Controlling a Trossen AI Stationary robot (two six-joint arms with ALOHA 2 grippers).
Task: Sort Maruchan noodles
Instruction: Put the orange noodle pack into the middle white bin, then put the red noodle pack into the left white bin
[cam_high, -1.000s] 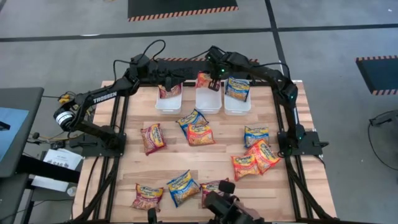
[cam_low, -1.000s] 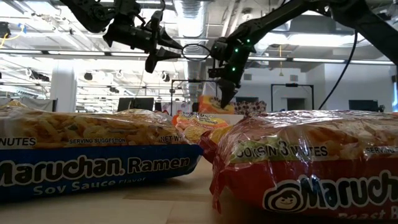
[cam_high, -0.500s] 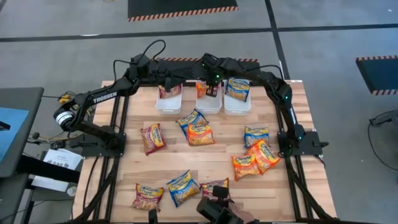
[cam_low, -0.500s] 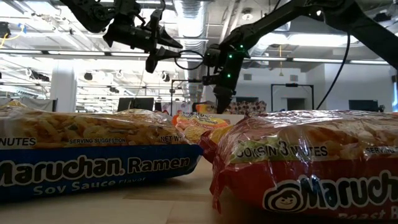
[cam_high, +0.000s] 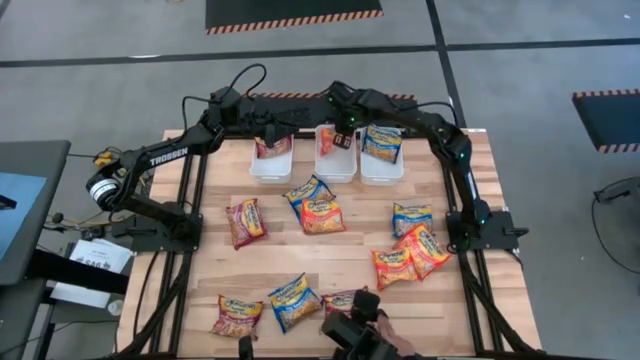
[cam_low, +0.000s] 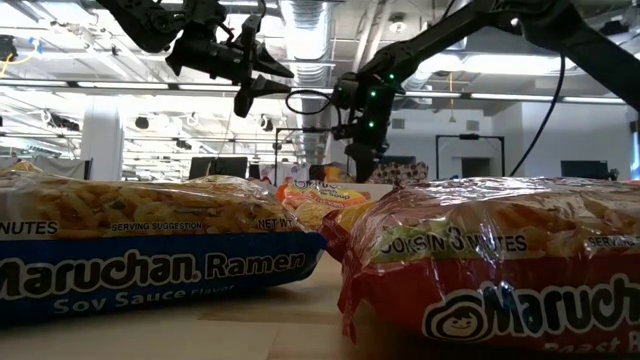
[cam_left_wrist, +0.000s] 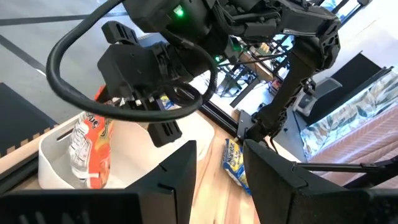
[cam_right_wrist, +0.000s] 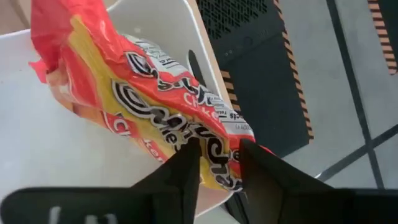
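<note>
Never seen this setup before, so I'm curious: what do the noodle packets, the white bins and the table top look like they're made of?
Noodle packets: thin glossy plastic film, crinkled and catching glare. White bins: probably smooth moulded plastic, evenly white with rounded rims. Table top: pale wood, likely planks, with grain and seams showing.

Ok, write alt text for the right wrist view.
An orange Maruchan noodle packet leans on end inside a white bin, its top against the bin's far rim. The right gripper points at it with its two dark fingers apart, just in front of the packet. Beyond the bin lies grey floor.
</note>
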